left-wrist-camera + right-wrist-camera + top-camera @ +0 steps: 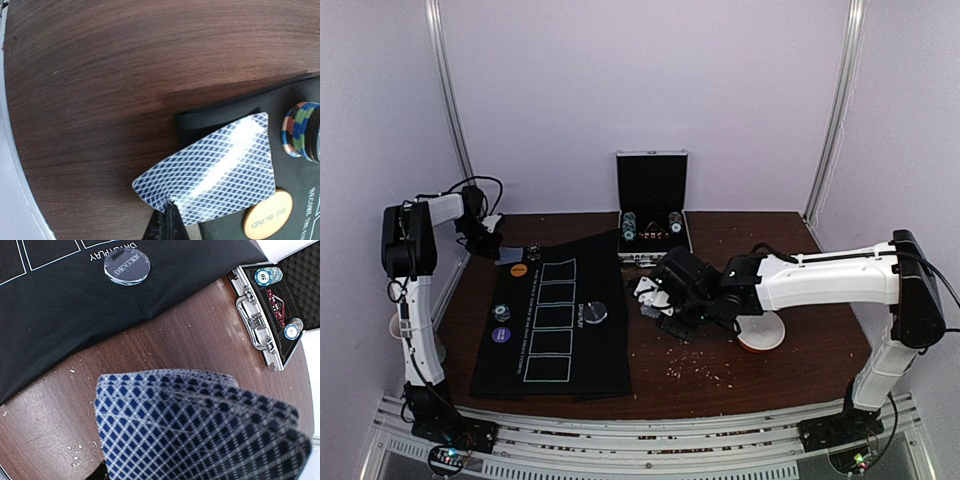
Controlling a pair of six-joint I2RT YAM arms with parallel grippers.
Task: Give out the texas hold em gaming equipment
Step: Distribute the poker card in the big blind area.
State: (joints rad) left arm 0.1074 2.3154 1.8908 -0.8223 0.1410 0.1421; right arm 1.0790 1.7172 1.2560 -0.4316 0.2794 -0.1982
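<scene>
My left gripper (pixel 170 216) is shut on the corner of one blue-lattice-backed playing card (pixel 215 170), held over the far left corner of the black mat (pixel 560 330). An orange button (pixel 267 215) and a chip stack (pixel 302 130) lie on the mat beside the card. My right gripper (pixel 650 295) hovers right of the mat, shut on a fanned deck of cards (pixel 200 430) that hides its fingers in the right wrist view. A clear dealer button (pixel 126 265) rests mid-mat. Purple (pixel 501 336) and dark (pixel 503 315) buttons sit along the mat's left edge.
An open aluminium case (pixel 653 215) with chip stacks (pixel 267 275) stands at the back centre. A white bowl with a red outside (pixel 761 335) sits under the right forearm. Crumbs dot the wooden table (pixel 720 375) near the mat's right side.
</scene>
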